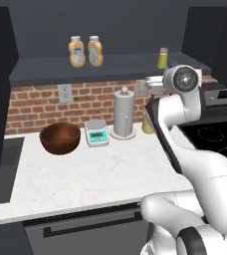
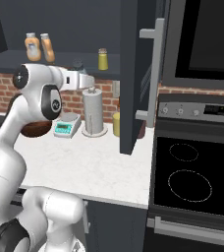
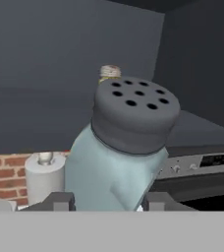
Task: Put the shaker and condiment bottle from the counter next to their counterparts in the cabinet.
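Hand view: the shaker [image 3: 119, 162] sits tilted between the end effector [image 3: 106, 202] fingertips, grasped by them

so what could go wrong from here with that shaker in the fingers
The shaker sits tilted between the fingers, so it may slip or land crooked on the shelf. The slim yellow-green shaker stands close ahead of the hand, so pushing in could knock it over. The open cabinet door beside the arm leaves little room to swing.

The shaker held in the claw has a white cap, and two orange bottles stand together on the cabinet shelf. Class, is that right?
Not quite. The shaker in the claw has a dark grey cap with holes, as the hand view shows. The two orange bottles do stand together on the cabinet shelf.
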### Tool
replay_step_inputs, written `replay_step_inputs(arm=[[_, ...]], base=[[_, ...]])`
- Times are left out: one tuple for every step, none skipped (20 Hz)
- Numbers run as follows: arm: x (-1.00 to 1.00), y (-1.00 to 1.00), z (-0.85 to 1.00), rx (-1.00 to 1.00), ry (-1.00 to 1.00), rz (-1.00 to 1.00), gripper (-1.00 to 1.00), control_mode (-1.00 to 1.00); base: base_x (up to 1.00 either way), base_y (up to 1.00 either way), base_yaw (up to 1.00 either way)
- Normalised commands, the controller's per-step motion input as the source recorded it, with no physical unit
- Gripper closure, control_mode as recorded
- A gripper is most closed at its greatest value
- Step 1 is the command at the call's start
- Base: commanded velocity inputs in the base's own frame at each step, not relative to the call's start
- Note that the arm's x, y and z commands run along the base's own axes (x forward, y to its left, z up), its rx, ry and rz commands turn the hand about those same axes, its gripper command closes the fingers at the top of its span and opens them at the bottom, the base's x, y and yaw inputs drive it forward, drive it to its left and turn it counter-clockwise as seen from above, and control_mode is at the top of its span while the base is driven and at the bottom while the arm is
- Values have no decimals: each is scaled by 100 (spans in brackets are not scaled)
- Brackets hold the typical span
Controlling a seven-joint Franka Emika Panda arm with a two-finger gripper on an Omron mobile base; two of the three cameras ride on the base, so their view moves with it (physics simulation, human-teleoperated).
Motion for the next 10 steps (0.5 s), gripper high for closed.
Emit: replay_step_inputs(arm=[[0, 6, 65, -16, 0, 3, 100, -100], [0, 6, 59, -17, 0, 3, 100, -100], [0, 0, 49, -21, 0, 3, 100, -100], [0, 6, 33, -24, 1, 5, 100, -100], [0, 4, 23, -25, 1, 7, 100, -100], [1, 6, 0, -26, 2, 10, 100, -100], [4, 8, 0, -25, 2, 12, 100, -100], [6, 0, 0, -12, 5, 9, 100, -100], [0, 0, 0, 0, 0, 0, 100, -100], [0, 0, 0, 0, 0, 0, 100, -100]], base=[[0, 0, 0], [0, 0, 0], [0, 0, 0], [0, 0, 0], [0, 0, 0], [0, 0, 0], [0, 0, 0], [0, 0, 0], [0, 0, 0], [0, 0, 0]])
